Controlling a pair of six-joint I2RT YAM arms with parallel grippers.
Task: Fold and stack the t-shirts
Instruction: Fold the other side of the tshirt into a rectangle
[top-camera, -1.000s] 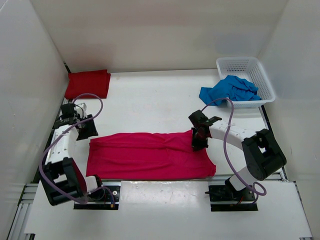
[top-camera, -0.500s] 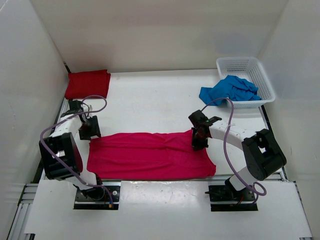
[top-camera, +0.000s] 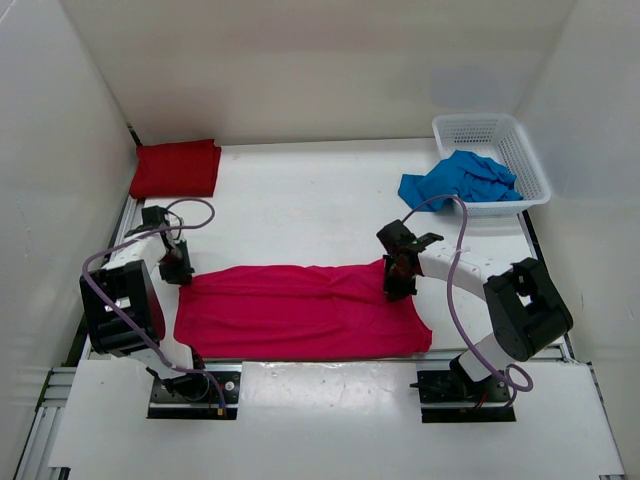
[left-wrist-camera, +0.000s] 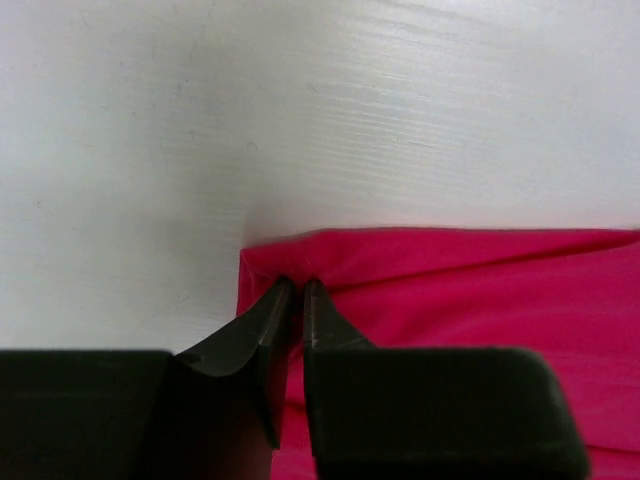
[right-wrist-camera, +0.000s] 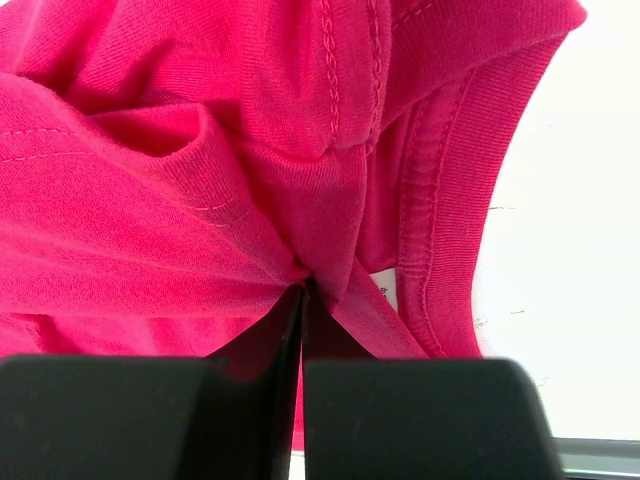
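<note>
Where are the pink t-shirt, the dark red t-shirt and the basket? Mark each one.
pink t-shirt (top-camera: 300, 312): top view, middle of its body.
dark red t-shirt (top-camera: 177, 168): top view, centre of the folded square.
basket (top-camera: 480, 132): top view, bare mesh floor.

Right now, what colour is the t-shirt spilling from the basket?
The t-shirt is bright blue; top external view.

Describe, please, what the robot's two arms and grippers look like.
The left arm and right arm share white links and bulky black joint housings; a lilac cable loops along each. The left gripper and right gripper have dark, tapered fingers.
</note>
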